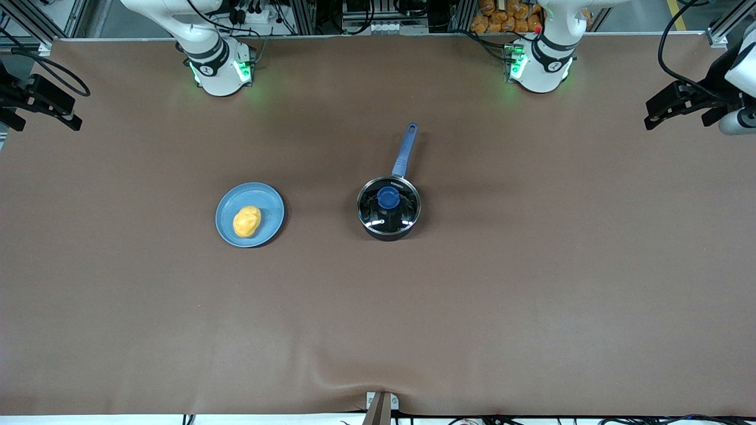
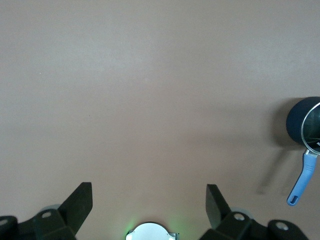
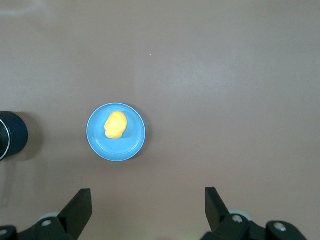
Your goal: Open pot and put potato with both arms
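The black pot [image 1: 388,227] stands mid-table with its glass lid [image 1: 378,213] on, blue knob [image 1: 388,198] up. Its blue handle [image 1: 404,150] points toward the robots' bases. The yellow potato [image 1: 247,221] lies on a blue plate [image 1: 260,195] beside the pot, toward the right arm's end. My left gripper [image 1: 661,112] hangs open over the table's edge at its own end. My right gripper [image 1: 50,115] hangs open at its end. In the left wrist view the open left gripper [image 2: 149,192] is over bare table, the pot [image 2: 296,122] off to one side. The open right gripper [image 3: 149,197] has the potato [image 3: 115,124] and the plate [image 3: 117,147] ahead.
The arm bases [image 1: 221,68] [image 1: 540,65] glow green at the table's edge farthest from the front camera. A heap of orange-brown lumps [image 1: 508,18] sits off the table past the left arm's base. A small clamp [image 1: 381,404] grips the brown mat at the near edge.
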Tool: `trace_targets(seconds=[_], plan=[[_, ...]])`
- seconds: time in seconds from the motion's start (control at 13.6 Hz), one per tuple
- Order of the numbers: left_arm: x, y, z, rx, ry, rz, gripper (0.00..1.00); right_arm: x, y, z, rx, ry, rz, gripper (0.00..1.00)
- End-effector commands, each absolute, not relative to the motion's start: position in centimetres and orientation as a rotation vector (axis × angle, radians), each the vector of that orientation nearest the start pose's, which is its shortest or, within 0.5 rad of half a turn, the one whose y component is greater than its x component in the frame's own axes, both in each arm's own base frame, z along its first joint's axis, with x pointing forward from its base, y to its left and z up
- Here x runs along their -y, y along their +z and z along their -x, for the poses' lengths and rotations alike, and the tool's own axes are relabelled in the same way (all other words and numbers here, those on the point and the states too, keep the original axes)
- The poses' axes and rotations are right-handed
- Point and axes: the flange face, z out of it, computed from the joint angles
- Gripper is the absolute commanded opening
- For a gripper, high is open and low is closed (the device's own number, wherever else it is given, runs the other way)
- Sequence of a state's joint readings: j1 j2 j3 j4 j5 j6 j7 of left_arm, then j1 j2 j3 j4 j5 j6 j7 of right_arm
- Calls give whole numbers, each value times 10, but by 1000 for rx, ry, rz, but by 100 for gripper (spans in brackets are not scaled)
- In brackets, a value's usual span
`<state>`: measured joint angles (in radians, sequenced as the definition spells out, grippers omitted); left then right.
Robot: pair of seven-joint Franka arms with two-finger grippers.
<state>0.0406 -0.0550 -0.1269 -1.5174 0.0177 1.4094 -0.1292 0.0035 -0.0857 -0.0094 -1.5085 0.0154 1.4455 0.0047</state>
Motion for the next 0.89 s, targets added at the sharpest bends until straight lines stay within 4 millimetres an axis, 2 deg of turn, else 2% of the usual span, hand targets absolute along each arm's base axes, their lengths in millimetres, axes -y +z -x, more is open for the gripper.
trace_targets(seconds=[0.0, 0.52, 0.81], plan=[[44, 663, -524, 31, 106, 3099, 100, 3, 691, -513, -3, -29, 3113, 100], [42, 660, -525, 38, 116, 3100, 100, 5, 691, -513, -8, -29, 3113, 100], [34, 662, -526, 63, 111, 3107, 100, 4, 690, -513, -3, -24, 3113, 100]])
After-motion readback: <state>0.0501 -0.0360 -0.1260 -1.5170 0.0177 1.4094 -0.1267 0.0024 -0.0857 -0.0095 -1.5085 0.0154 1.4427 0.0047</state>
